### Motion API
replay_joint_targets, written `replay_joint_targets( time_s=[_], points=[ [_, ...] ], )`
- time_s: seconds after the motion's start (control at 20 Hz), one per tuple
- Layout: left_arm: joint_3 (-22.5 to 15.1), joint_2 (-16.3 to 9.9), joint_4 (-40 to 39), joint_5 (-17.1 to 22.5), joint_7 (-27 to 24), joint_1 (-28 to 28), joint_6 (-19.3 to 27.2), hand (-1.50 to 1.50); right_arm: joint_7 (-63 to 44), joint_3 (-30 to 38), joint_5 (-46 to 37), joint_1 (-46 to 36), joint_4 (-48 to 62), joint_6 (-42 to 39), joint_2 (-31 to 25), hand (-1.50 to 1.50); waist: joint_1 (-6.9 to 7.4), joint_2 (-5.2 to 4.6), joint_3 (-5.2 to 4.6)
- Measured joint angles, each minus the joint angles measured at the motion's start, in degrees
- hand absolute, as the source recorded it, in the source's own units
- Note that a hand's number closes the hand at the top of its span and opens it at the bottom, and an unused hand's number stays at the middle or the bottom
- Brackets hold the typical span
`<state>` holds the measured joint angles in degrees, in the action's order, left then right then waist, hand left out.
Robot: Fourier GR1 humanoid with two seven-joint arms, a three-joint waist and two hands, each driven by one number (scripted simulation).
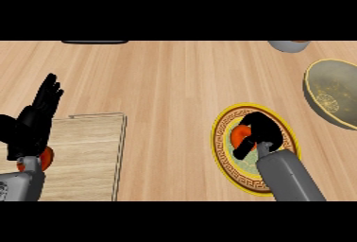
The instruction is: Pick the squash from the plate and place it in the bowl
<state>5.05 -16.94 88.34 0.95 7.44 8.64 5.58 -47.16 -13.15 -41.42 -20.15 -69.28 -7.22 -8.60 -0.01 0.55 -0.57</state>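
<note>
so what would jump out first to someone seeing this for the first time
The gold-rimmed patterned plate at lower right, where the right hand is curled over an orange squash. Next, the left hand at the left edge, open and resting with fingers up, above a pale wooden board. The speckled bowl sits at the right edge, apart from the plate.

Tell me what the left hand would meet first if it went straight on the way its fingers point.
Probably nothing: the left hand points up and slightly right over bare counter; only a dark object lies far off.
</note>
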Motion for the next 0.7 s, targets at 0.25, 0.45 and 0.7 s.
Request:
replay_joint_targets(
  time_s=[0.25,0.45,0.7],
  points=[
    [0.8,0.4,0.0,-0.8,0.9,0.6,-0.3,0.00,0.4,-0.2,-3.6,1.2,-1.5,2.3,0.5,1.50,0.05,-0.09,0.18],
    [1.2,0.4,-0.2,-0.8,1.1,1.2,-0.9,0.00,5.7,0.9,-4.7,-3.2,3.3,1.4,-1.9,1.50,0.39,-0.39,0.40],
    [0.8,0.9,1.5,-0.9,0.3,-1.1,-1.6,0.00,14.8,2.4,-5.4,-11.0,9.7,0.1,-6.0,1.50,0.87,-0.64,0.54]
  ],
)
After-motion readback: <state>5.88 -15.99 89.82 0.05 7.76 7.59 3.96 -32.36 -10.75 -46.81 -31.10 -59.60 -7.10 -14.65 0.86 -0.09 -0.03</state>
